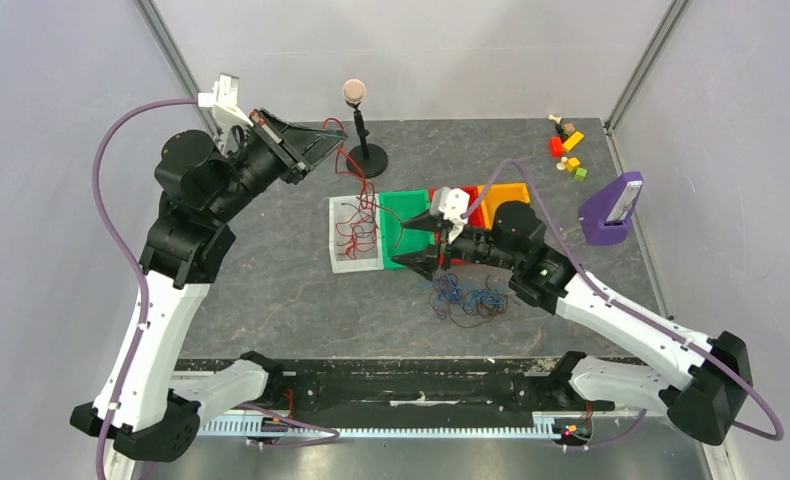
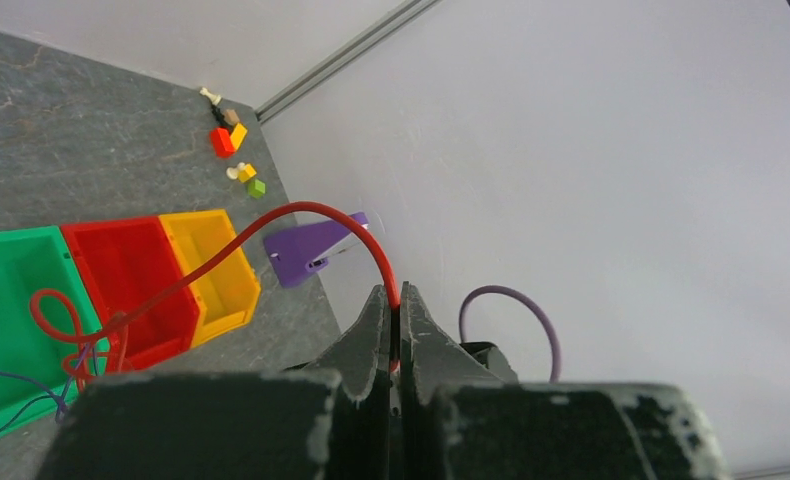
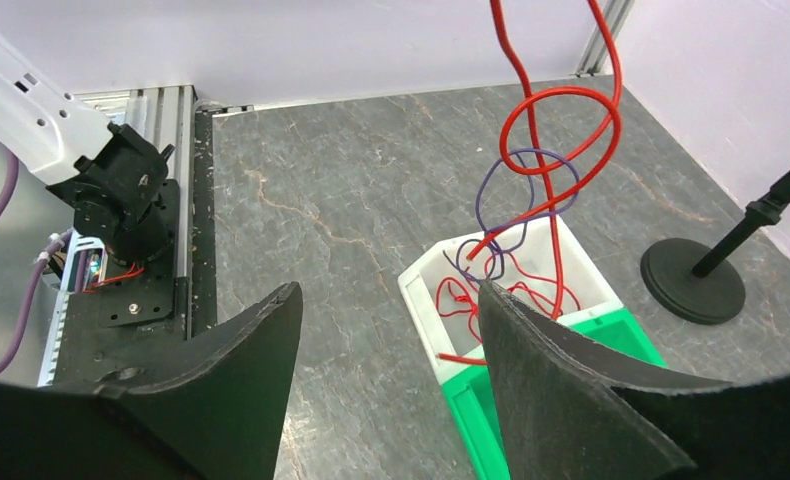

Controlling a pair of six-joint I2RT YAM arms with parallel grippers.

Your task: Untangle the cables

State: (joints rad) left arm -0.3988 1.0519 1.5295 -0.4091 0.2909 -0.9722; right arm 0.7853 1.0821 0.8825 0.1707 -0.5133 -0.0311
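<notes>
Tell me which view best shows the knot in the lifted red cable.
Right wrist: the red cable loops clearly above the white bin, a purple wire threaded through. Left wrist shows the left gripper pinching it, knot small. Top external shows only a thin strand.

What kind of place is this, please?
Probably a robotics lab cell: two robot arms bolted to a dark table, plain panels around it, coloured bins and tangled cables for practice.

Left arm (image 1: 161,320): raised toward the far left corner.
Left gripper (image 1: 333,137): black fingers clamped on a thin red wire (image 2: 311,207).
Right arm (image 1: 621,310): held well above the table, reaching toward its middle.
Right gripper (image 1: 399,243): black jaws spread wide.
</notes>
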